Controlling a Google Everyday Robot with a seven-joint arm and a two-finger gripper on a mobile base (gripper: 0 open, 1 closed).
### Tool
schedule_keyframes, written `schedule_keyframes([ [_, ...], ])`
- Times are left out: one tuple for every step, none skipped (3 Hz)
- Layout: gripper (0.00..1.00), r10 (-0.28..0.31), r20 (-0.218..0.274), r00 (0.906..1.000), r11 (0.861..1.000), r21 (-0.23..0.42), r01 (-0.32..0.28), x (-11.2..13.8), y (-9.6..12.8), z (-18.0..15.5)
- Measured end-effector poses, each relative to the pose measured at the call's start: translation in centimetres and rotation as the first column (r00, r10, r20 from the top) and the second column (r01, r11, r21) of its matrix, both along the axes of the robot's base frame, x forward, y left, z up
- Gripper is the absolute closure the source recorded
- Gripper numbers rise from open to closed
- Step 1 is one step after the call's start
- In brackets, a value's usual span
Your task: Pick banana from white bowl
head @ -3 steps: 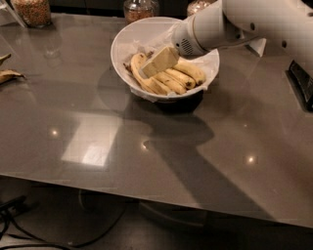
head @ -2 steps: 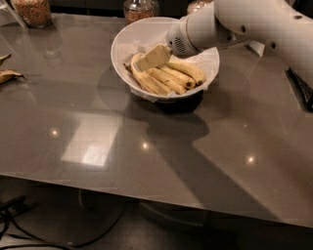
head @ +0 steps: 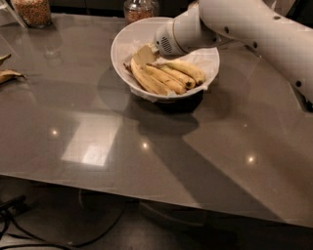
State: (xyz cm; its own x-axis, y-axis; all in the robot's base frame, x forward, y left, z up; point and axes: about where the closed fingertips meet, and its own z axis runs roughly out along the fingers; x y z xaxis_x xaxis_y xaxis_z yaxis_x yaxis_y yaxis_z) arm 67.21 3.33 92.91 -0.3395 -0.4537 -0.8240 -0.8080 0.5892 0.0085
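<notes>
The white bowl (head: pixel 122 44) stands on the far middle of the grey table, lined with crumpled white paper. Several yellow bananas lie in it. The banana (head: pixel 186 70) is the thickest, curved one at the back right of the pile; slimmer ones (head: pixel 149 80) lie in front of it. My gripper (head: pixel 144 54) is inside the bowl at its back left, just above the left ends of the bananas, at the end of the white arm (head: pixel 244 24) that reaches in from the right. It has a pale yellow block at its fingertips.
Two glass jars of grains stand at the table's far edge, one at the left (head: pixel 32 10) and one behind the bowl (head: pixel 141 9). A dark wilted banana peel (head: pixel 7 75) lies at the left edge. Cables (head: pixel 14 215) lie on the floor below the near edge.
The gripper has moved left and back across the bowl, from over the middle of the banana pile to its back-left end. The bananas and bowl have not moved.
</notes>
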Motion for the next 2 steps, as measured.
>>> schedule_keyframes([
  [0.54,0.006,-0.05,0.9987,1.0,0.016,-0.005,-0.35,1.22,-0.63],
  [0.39,0.006,-0.089,0.996,1.0,0.024,-0.004,-0.77,2.03,-1.07],
])
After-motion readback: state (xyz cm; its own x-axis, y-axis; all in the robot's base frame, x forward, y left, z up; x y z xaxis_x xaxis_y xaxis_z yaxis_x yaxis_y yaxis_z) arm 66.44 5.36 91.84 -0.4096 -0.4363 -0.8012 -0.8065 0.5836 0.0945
